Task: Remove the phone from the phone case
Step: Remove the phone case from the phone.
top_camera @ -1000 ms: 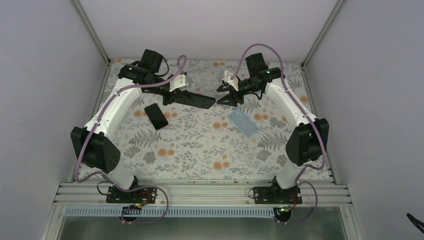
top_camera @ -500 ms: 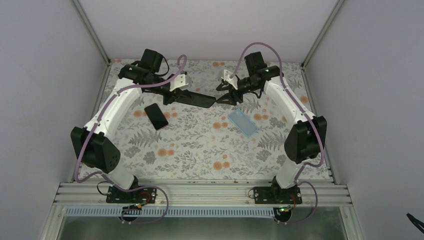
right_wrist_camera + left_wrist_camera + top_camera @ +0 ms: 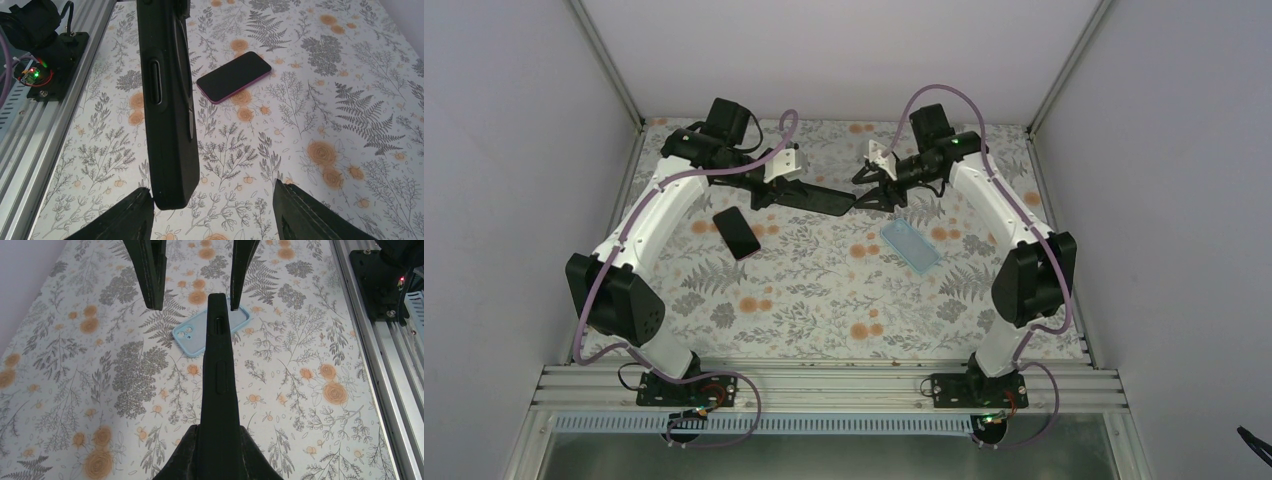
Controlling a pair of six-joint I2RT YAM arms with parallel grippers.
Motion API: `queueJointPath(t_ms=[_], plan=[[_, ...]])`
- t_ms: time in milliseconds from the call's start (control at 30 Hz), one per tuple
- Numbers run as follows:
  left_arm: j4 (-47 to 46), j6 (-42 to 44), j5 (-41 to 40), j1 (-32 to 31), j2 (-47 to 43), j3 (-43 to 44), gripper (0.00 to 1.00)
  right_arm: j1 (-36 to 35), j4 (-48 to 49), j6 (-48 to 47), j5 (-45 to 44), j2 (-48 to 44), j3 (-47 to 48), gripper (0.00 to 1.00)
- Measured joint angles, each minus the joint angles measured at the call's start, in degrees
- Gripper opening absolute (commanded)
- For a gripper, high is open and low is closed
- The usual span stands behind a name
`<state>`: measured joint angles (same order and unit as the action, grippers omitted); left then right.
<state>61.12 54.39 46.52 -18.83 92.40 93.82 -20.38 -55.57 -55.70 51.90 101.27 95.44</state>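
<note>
Left wrist view pretty much covers it, so starting closest in: the left gripper is clamped tight on the near end of the black phone case. I'm fairly sure that's the one to be emptied, though seen edge-on I can't tell whether a phone sits inside. It's held up off the table with the button edge facing the camera, and its long axis runs straight away from the left hand toward the right gripper. That one is spread wide with nothing in it, one finger on each side of the case's far tip, so the case points right into its mouth. It isn't centred though — the tip sits close to one finger and well apart from the other. The right wrist view shows the same offset, with the tip only just level with the fingertips. So I reckon the right arm is the one to make the move — slide further along that axis and close across the thin dimension. Farther out, down on the table, a light blue case lies flat. A loose phone lies well apart from it, and nothing is touching either.
</note>
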Motion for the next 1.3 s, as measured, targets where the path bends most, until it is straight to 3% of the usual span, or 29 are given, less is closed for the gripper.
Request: queueJointPath(t_ms=[667, 1300], plan=[[-0.9, 0.5, -0.7, -0.2, -0.1, 0.0, 0.02, 1.0, -4.0, -1.3, -0.3, 3.2, 6.6, 0.61], [-1.8, 0.8, -10.5, -4.9, -1.4, 0.0, 0.02, 1.4, -14.0, -4.6, -2.4, 9.9, 15.1, 0.59]])
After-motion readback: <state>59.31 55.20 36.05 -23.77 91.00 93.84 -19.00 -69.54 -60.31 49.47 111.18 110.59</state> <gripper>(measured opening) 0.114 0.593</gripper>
